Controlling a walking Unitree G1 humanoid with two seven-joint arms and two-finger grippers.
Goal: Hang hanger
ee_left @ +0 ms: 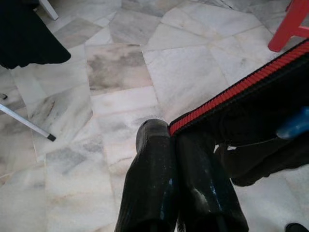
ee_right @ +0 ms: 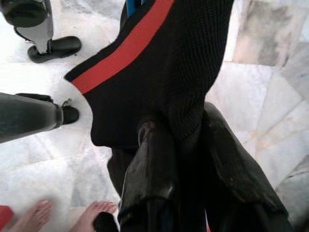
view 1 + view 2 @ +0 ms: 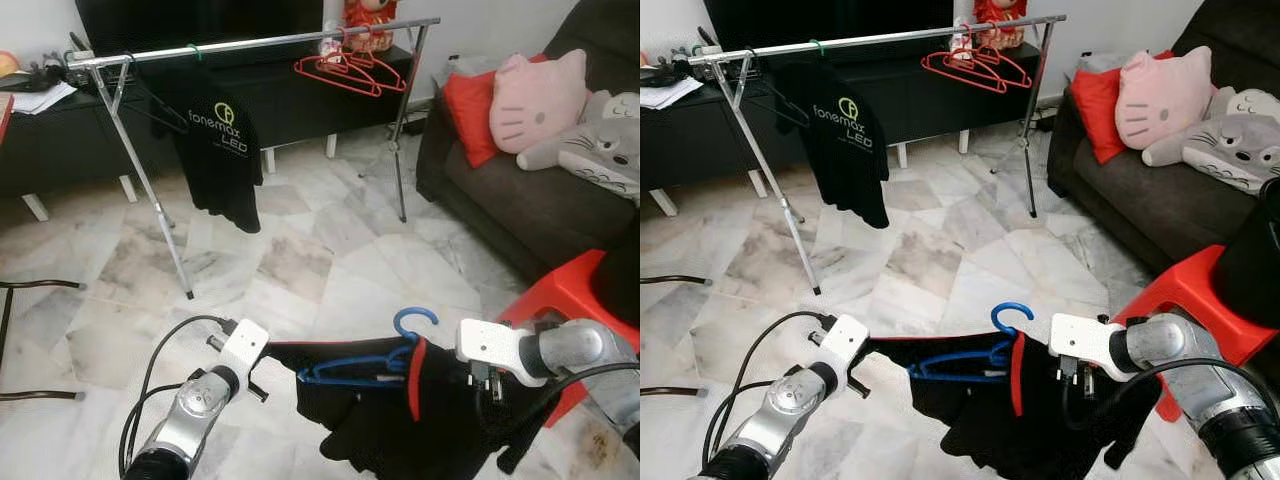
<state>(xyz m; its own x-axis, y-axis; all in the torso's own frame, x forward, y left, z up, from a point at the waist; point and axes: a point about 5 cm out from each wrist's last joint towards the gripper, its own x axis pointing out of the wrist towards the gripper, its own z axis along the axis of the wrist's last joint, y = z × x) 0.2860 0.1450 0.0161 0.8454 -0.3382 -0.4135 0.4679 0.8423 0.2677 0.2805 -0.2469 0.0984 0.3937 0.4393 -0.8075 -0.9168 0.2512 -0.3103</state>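
A blue hanger [image 3: 365, 366] sits inside a black garment [image 3: 400, 425] with red trim, and its hook [image 3: 416, 319] points up. The garment is held low in front of me between both arms. My left gripper [image 1: 171, 137] is shut on the red-trimmed edge of the garment at its left end [image 3: 272, 352]. At the right end my right gripper [image 2: 181, 133] is shut on a fold of the knit cloth, which hides its fingertips. Across the room stands the metal clothes rail [image 3: 260, 42], well beyond both grippers.
A black printed T-shirt [image 3: 215, 140] and red hangers [image 3: 345, 68] hang on the rail. A dark sofa [image 3: 520, 200] with a pink cat cushion [image 3: 535, 100] is on the right. A red stool [image 3: 570, 295] stands beside my right arm. A person's bare feet [image 2: 63, 217] are close by.
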